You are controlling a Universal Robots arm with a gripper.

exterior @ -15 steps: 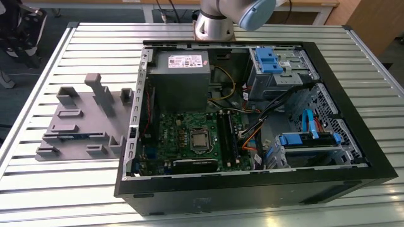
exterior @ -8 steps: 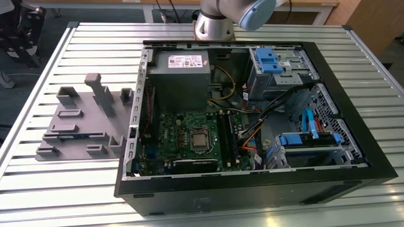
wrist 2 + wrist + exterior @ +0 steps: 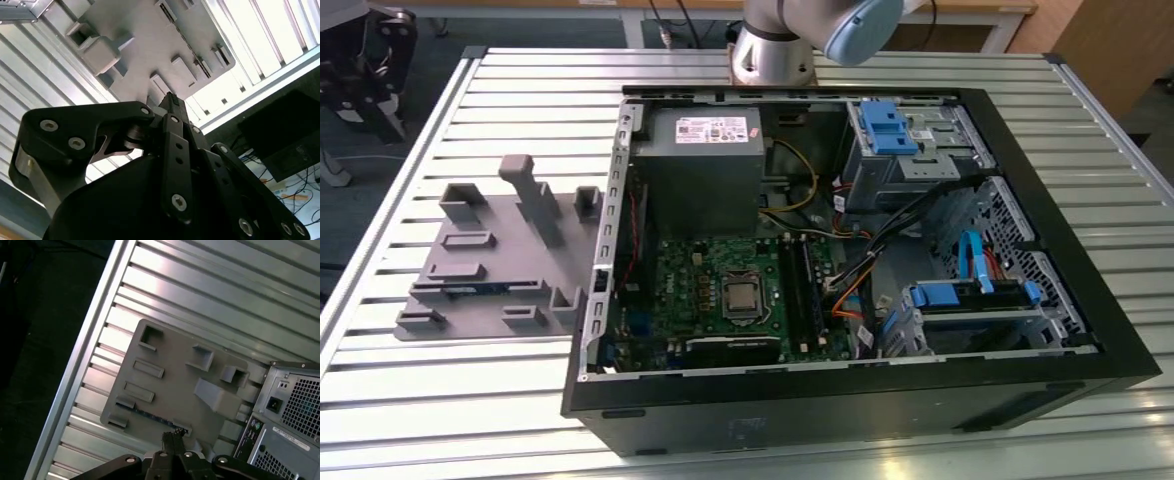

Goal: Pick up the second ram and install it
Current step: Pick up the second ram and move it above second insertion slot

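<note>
Between my jaws sits nothing that I can see: the tips of my gripper (image 3: 171, 438) look pressed together and bare in both wrist views. Just past those tips lies the grey fixture plate (image 3: 167, 372). The second ram (image 3: 150, 416) stands on edge in a shallow holder on it, a thin dark strip close to my fingertips. In the exterior view it is a blue-green line among the plate's low holders.

My worry is this. With the jaws shut, any descent would land on the stick's top edge rather than around it, and could tip it in its holder or scrape its chips. The raised blocks (image 3: 216, 395) close by could also catch my linkages.

Room is tight toward the computer case (image 3: 854, 400), whose wall stands just beside the plate. It is freer over the slatted table (image 3: 480, 400), though the table's edge runs near the plate on the exterior view's left.
</note>
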